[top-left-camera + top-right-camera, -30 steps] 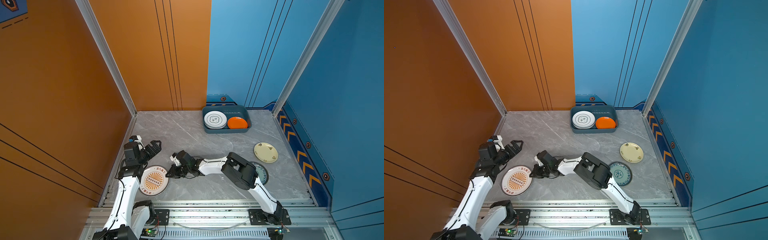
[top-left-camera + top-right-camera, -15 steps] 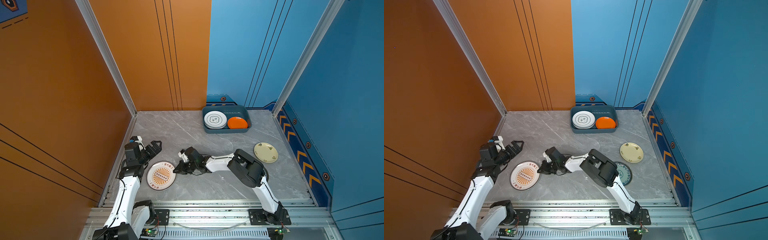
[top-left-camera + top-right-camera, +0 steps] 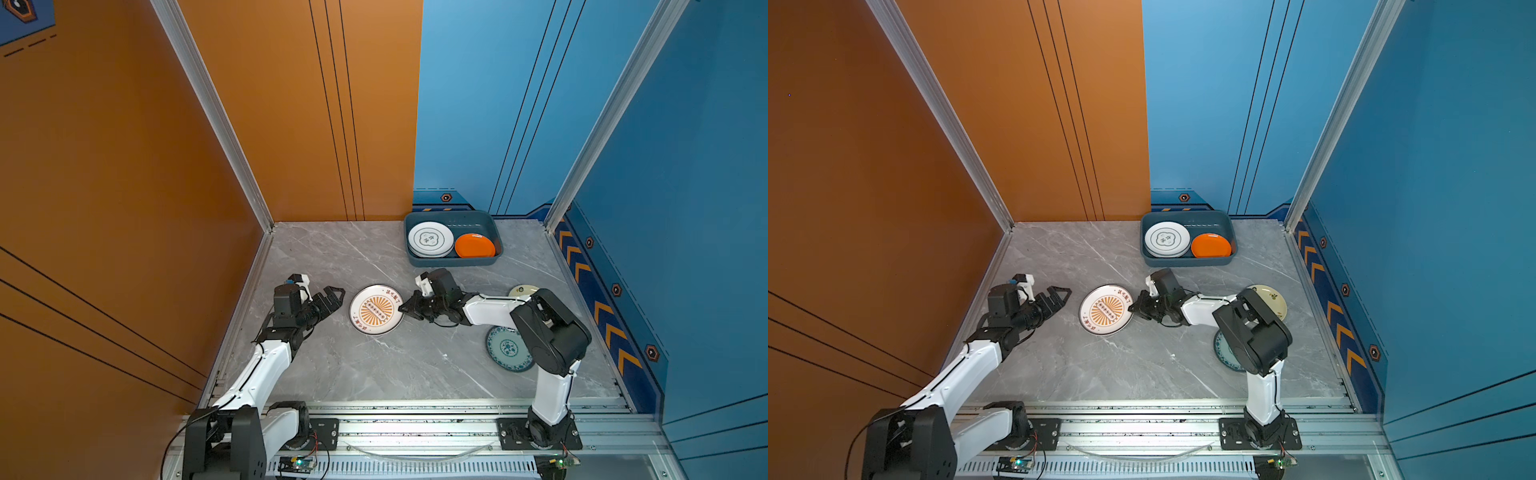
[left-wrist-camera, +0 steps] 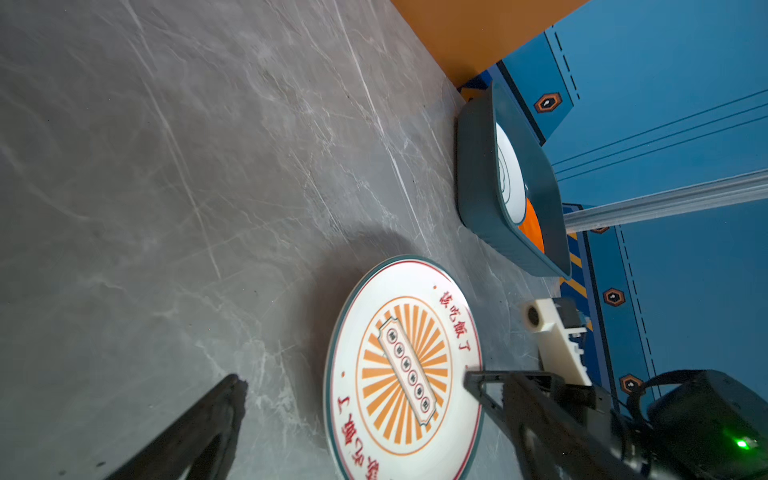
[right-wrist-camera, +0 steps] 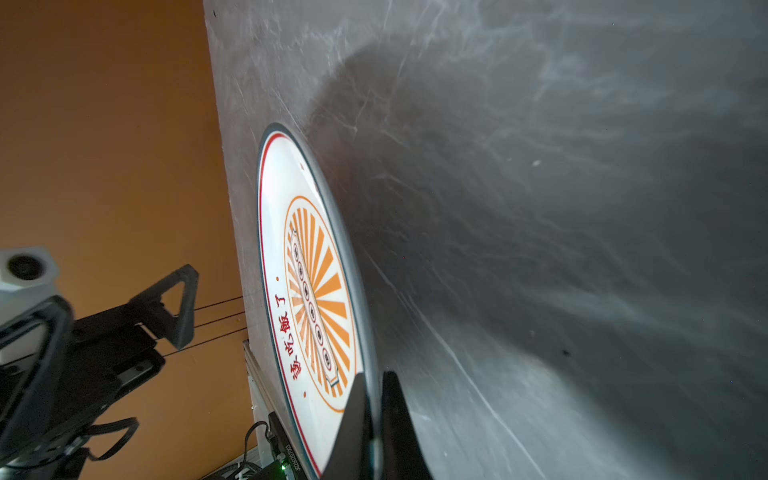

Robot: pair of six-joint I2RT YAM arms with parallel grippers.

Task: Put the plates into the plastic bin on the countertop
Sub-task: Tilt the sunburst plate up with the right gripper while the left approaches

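Radiating orange sunburst, teal-rimmed white plate (image 3: pixel 376 309)

Pulled the sunburst plate (image 3: pixel 376 309) away from the front left corner of the countertop (image 3: pixel 374 365), out toward the middle and closer to the plastic bin (image 3: pixel 453 261). Brought the right gripper (image 3: pixel 402 309) along with it, pinched on the rim. Now lies just in front of the left gripper (image 3: pixel 334 301), not down beside that arm like before. Swung the right arm's elbow (image 3: pixel 548 332) over to the right too. Hides most of the cream plate (image 3: pixel 521 289) now and shows much more of the teal floral plate (image 3: pixel 505 349).
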